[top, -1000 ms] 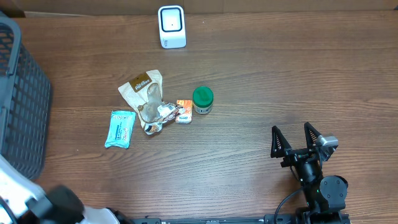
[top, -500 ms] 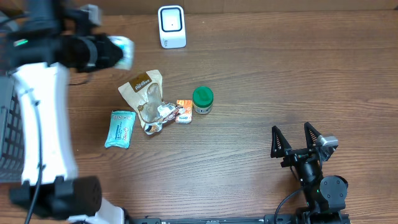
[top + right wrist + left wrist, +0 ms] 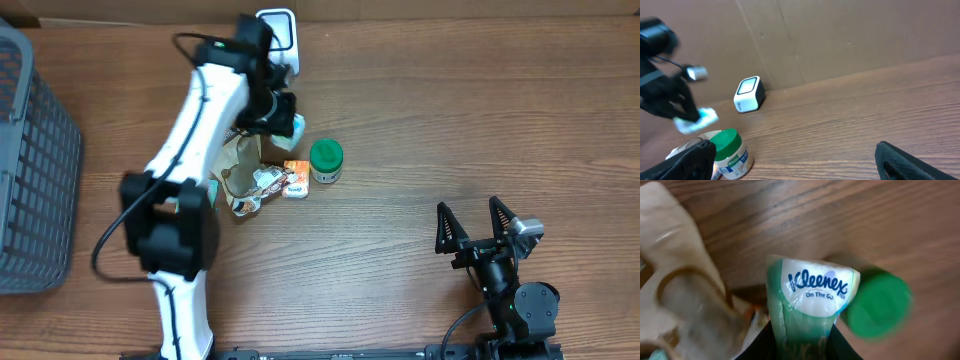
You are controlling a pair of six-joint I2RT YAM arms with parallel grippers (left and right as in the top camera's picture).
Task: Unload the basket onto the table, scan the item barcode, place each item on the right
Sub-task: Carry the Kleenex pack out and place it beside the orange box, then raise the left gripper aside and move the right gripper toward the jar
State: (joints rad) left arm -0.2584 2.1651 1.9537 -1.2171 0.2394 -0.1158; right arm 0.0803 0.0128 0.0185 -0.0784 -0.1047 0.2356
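My left gripper [image 3: 283, 112] is shut on a teal Kleenex tissue pack [image 3: 296, 125], held in the air just in front of the white barcode scanner [image 3: 280, 28], whose lower part the arm covers. In the left wrist view the pack [image 3: 815, 287] stands up from between my black fingers [image 3: 760, 347], printed logo side to the camera, gripper [image 3: 801, 340] clamped on its lower end. From the right wrist view the scanner [image 3: 749, 94] sits by the cardboard wall, with the pack [image 3: 696, 120] to its left. My right gripper [image 3: 478, 225] rests open and holds nothing.
Below the held pack lie a brown paper bag [image 3: 238, 160], a crumpled wrapper [image 3: 255, 185], an orange packet [image 3: 295, 178] and a green-lidded jar [image 3: 326, 160]. A dark mesh basket [image 3: 35, 170] stands at the left edge. The left arm spans the table's left-middle.
The left arm has swung from the far left to just in front of the scanner, carrying the tissue pack. The right arm has not moved.
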